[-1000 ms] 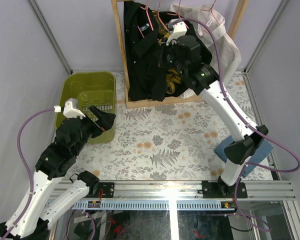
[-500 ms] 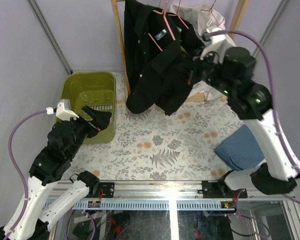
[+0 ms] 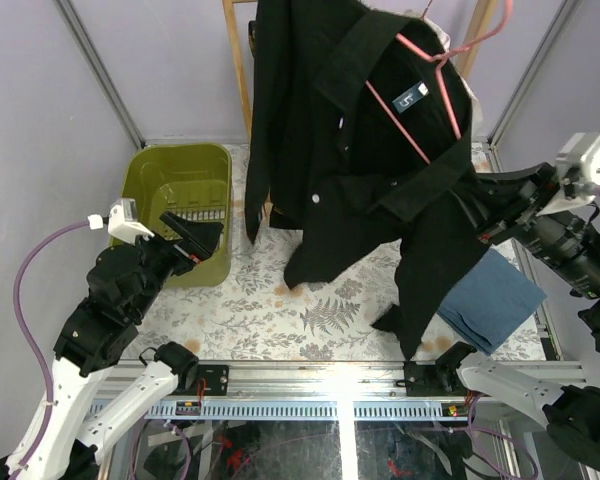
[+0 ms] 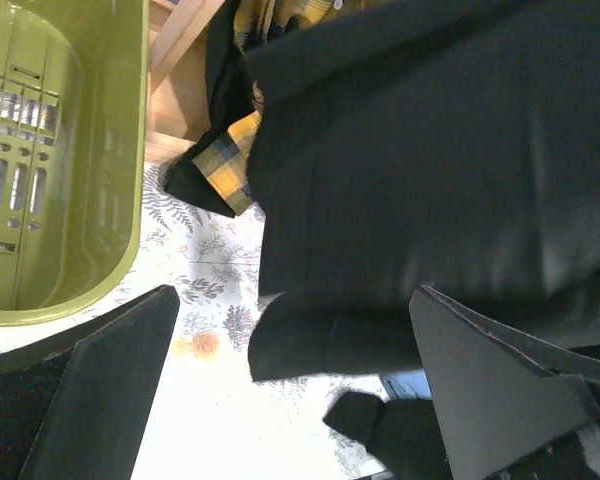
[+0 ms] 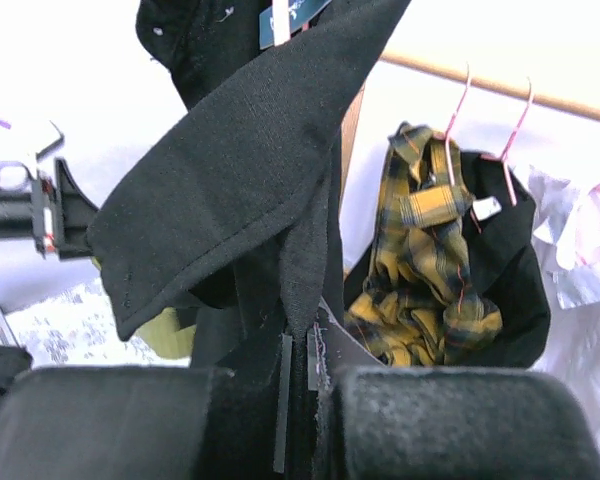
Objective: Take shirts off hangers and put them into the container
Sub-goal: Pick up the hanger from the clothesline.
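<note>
A black shirt [image 3: 350,170] hangs spread wide on a pink hanger [image 3: 410,135], lifted high over the middle of the table. My right gripper [image 3: 477,210] is shut on a fold of this shirt [image 5: 240,180] at its right side; the cloth is pinched between the jaws [image 5: 302,370]. My left gripper [image 3: 195,238] stands open and holds nothing, at the near right corner of the olive-green container [image 3: 180,152]. Its fingers [image 4: 100,390] frame the shirt's lower hem [image 4: 430,170]. A yellow-and-black plaid shirt [image 5: 430,260] and a white shirt [image 5: 580,240] hang behind on pink hangers [image 5: 450,130].
The wooden rack frame [image 3: 242,70] stands at the back of the table. A folded blue cloth [image 3: 495,300] lies at the right, near my right arm's base. The container's slotted bottom [image 4: 10,150] shows in the left wrist view. Grey walls close in both sides.
My right arm has swung back to the near right, pulling the black shirt and its hanger away from the rack and up toward the camera. The left arm has barely moved.
</note>
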Robot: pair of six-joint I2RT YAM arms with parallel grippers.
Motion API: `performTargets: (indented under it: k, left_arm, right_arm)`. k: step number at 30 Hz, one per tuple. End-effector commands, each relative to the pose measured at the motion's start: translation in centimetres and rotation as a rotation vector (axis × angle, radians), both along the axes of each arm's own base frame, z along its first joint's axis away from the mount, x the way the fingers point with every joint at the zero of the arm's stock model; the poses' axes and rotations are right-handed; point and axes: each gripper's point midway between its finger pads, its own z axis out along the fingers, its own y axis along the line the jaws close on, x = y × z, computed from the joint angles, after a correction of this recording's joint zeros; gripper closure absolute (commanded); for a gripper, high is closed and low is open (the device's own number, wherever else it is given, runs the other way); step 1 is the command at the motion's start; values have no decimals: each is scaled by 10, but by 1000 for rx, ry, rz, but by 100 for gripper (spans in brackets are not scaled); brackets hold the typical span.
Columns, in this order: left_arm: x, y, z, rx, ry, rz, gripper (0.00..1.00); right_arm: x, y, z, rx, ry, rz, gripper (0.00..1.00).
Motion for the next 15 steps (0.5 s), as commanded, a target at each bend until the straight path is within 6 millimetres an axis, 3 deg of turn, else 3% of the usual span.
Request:
performTargets:
  k: [1,6,9,15]
  left_arm:
    - [0,-10,30,-36,-104,-60,0]
    - [-1,-24,29,-26,-115,-140,0]
    - [-2,-33,34,-12,-140,-193,0]
    - [-8,-64,45,-7,-221,-381,0]
  right_arm:
    - [37,15,-58,-180,99,-49,100]
    - [50,27,-151,-403,296,-12,100]
    - [52,32,-192,-503,427,16,100]
    - [42,49,-195,-525,461,138,100]
